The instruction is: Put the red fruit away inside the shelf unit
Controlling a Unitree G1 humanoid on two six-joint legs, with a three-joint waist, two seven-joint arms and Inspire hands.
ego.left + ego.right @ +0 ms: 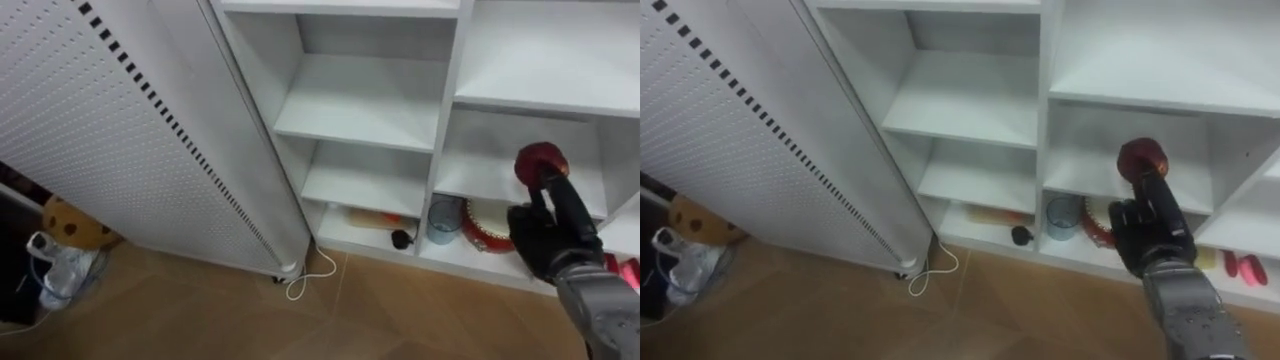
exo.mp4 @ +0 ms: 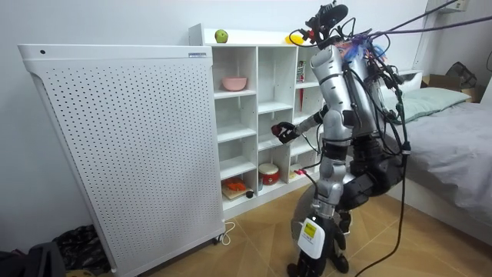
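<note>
A dark red fruit is held up in my right hand, fingers curled round it from below. The hand hovers in front of the white closet, before the middle column and level with its lower shelf. The room view has the same fruit at the middle column of the closet, where I stand facing it. A green apple and a yellow fruit lie on top of the closet.
The bottom shelf holds a red drum, a clear cup and a small black object. A pink bowl sits on an upper shelf. A white perforated panel stands to the left, a white cord lies on the floor, and a bed is behind me.
</note>
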